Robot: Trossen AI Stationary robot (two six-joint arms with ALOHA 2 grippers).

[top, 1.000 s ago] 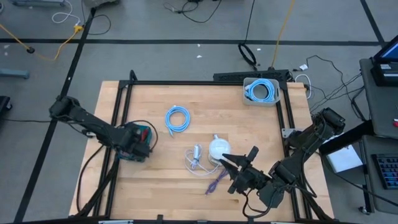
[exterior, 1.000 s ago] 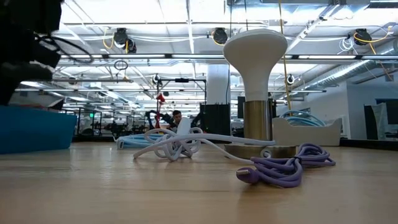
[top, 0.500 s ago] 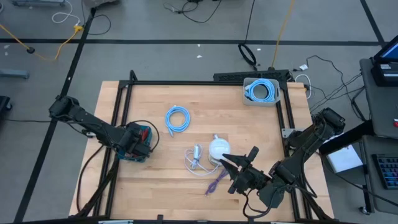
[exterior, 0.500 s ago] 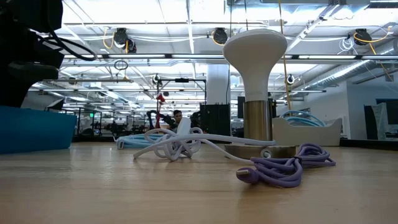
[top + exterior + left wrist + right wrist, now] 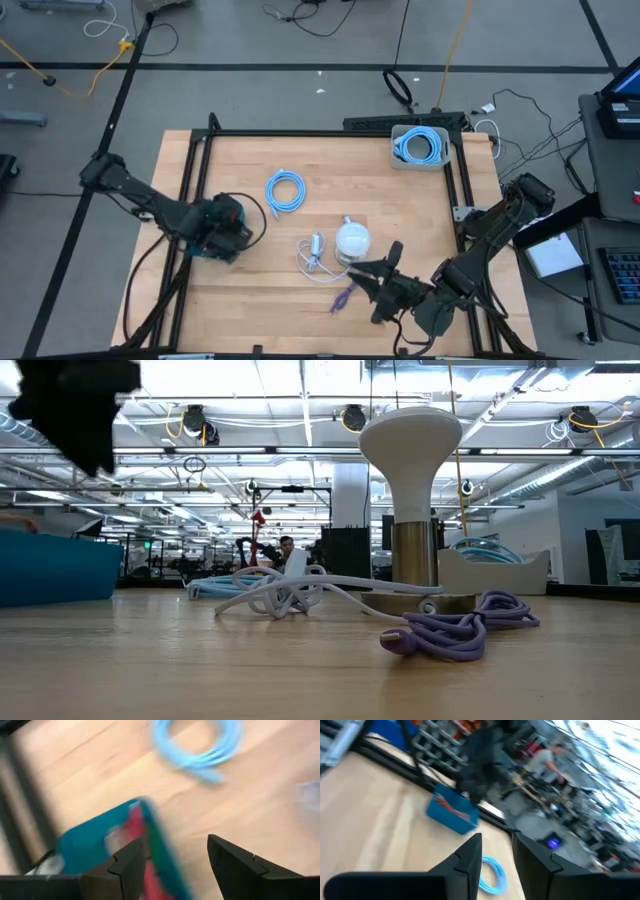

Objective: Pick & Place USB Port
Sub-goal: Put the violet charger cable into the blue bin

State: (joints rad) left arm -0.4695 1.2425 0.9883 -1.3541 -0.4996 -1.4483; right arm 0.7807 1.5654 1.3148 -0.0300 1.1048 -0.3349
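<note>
The left claw [image 5: 175,857] hangs open over the blue bin [image 5: 212,232] at the desk's [image 5: 240,290] left edge. Next, the part-open, empty right claw [image 5: 372,275] should grip the purple cable [image 5: 345,293] beside it

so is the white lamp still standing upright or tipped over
Upright: in the low view the white lamp stands straight on its round base on the table.

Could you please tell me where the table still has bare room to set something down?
Free wood lies between the light blue cable coil and the white bin, and along the near left edge of the table. It is crowded around the white lamp, white cable and purple cable, by the right pincer.
</note>
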